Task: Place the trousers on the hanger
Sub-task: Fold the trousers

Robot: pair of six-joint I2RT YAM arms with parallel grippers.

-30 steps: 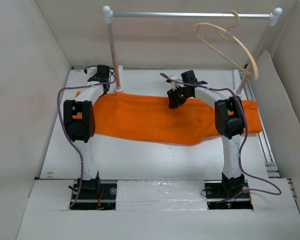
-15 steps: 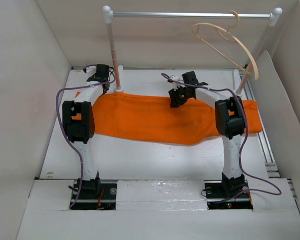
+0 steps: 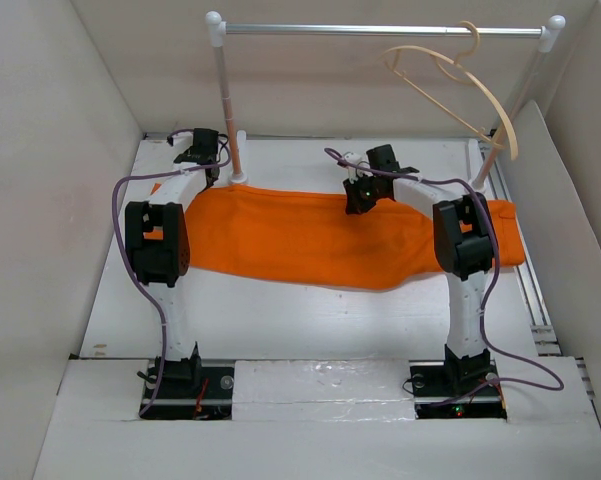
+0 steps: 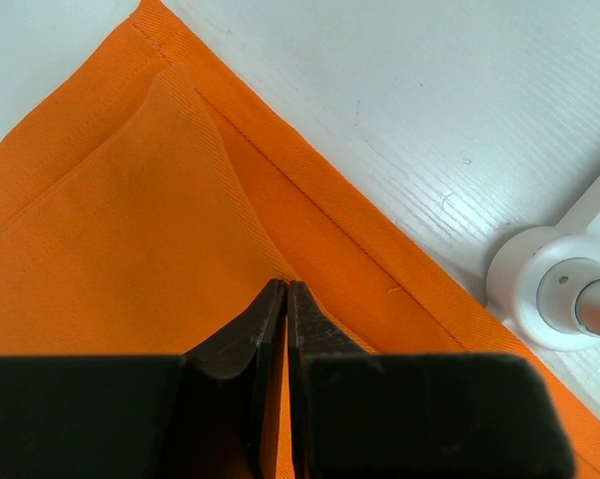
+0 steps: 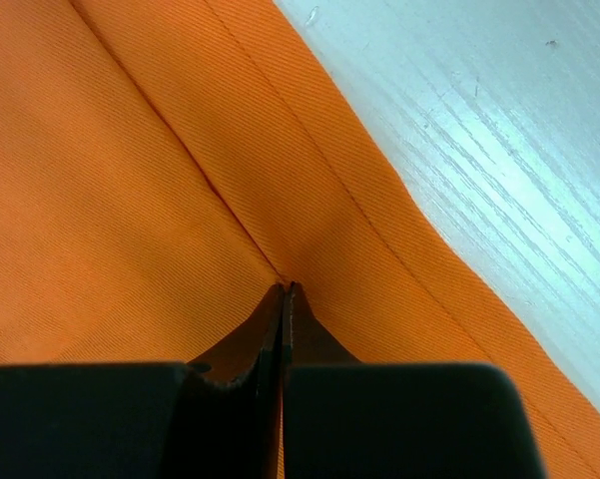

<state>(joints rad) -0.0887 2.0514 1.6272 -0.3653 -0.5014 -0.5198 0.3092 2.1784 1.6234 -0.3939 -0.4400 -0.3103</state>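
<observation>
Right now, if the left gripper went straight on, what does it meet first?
The trousers: the left gripper is shut on a raised fold of them, so it's in fabric now. Under that, presumably the table; the white post base sits off to the side.

Left wrist: trousers [image 4: 130,220] run past the edge left of and below the left fingers [image 4: 242,344]; post base [image 4: 554,289], right of the fingertips, is cropped. Right wrist: cloth nipped between the right fingers [image 5: 248,334] is hidden, and the finger roots are blurred.
</observation>
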